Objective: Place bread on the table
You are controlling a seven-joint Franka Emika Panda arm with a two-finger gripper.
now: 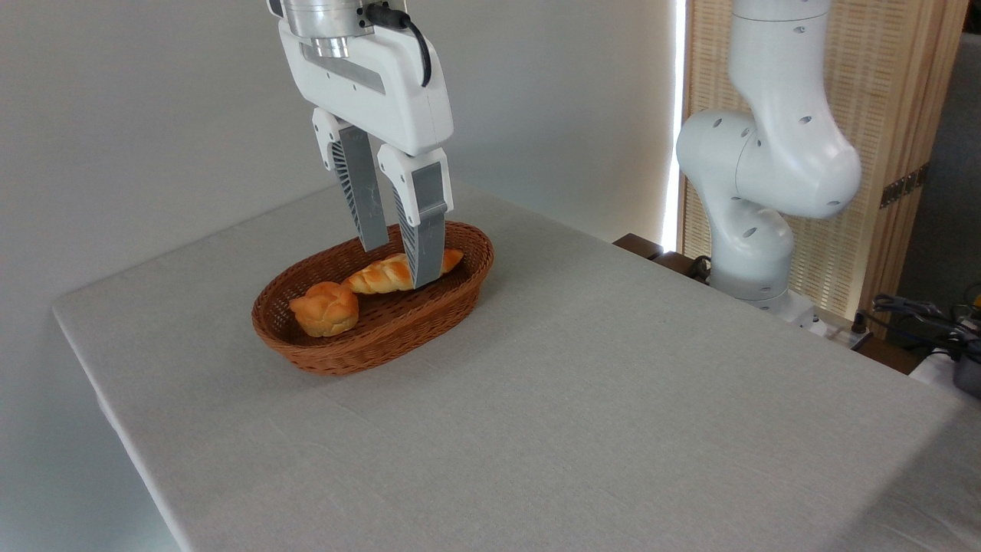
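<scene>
- Hanging over the brown basket [460, 287], with the end effector [397, 264] fully open and holding nothing.
- Sitting one finger behind the bread [387, 274] and one in front, near its right end, tips well above the basket.
- Lying in the basket, slanted, with its thin right end up near the far rim; not on the bench [613, 429] yet.
- Resting just beside the small round bun [325, 308], maybe touching it at the left end; hard to tell.
- Could slip: glossy, bumpy top, and a grip close to the thin end may let the long loaf tip down and drop.
- Could twist out if the fingers close off the middle, because most of the weight sits to the left.
- Could bump the basket wall or snag the weave, since the front finger may come down close to the rim; then the basket may slide or lift.
- Could nudge the bun when the loaf swings up.
- Could squash the bread if squeezed too hard.
- No brand, label or writing to read anywhere on the arm, basket or cloth.
</scene>
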